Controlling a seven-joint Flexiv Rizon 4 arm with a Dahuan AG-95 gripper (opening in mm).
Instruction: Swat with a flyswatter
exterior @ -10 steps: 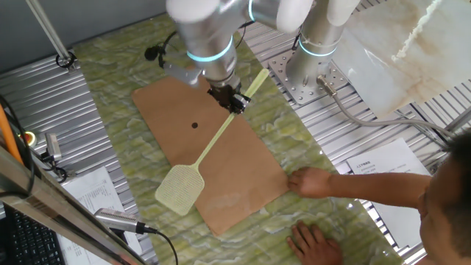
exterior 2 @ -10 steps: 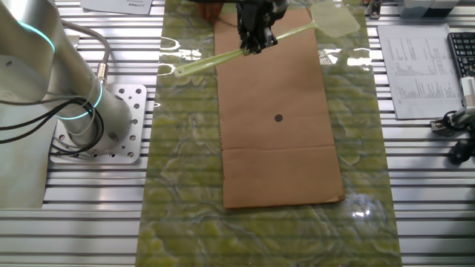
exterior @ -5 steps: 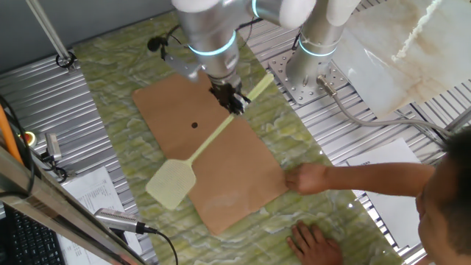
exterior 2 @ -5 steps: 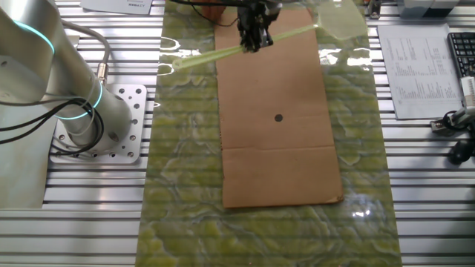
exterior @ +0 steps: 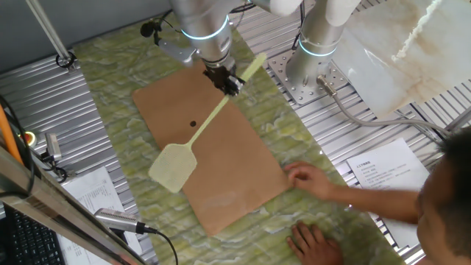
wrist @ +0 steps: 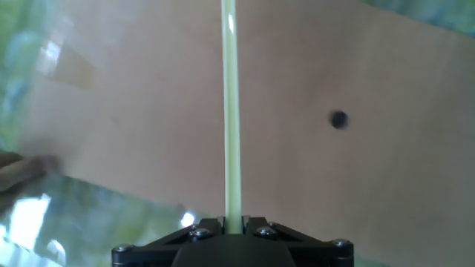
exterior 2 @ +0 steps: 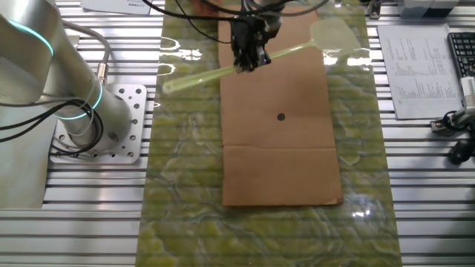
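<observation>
jaws (exterior: pixel 229 83) clamped on the flyswatter (exterior: pixel 202 128) handle, head raised over the brown board (exterior 2: pixel 278 141).

Looks like a robotics lab or test bench — ribbed aluminium-profile table (exterior 2: pixel 423 193), arm base (exterior 2: pixel 96 122) bolted to a perforated metal plate, cables (exterior: pixel 368 118) trailing across the slats. Printed sheets (exterior 2: pixel 415 70), a keyboard (exterior 2: pixel 462 55) corner and a person's hand (exterior: pixel 313 179) reaching in — a staffed experiment setup, not a home.
</observation>
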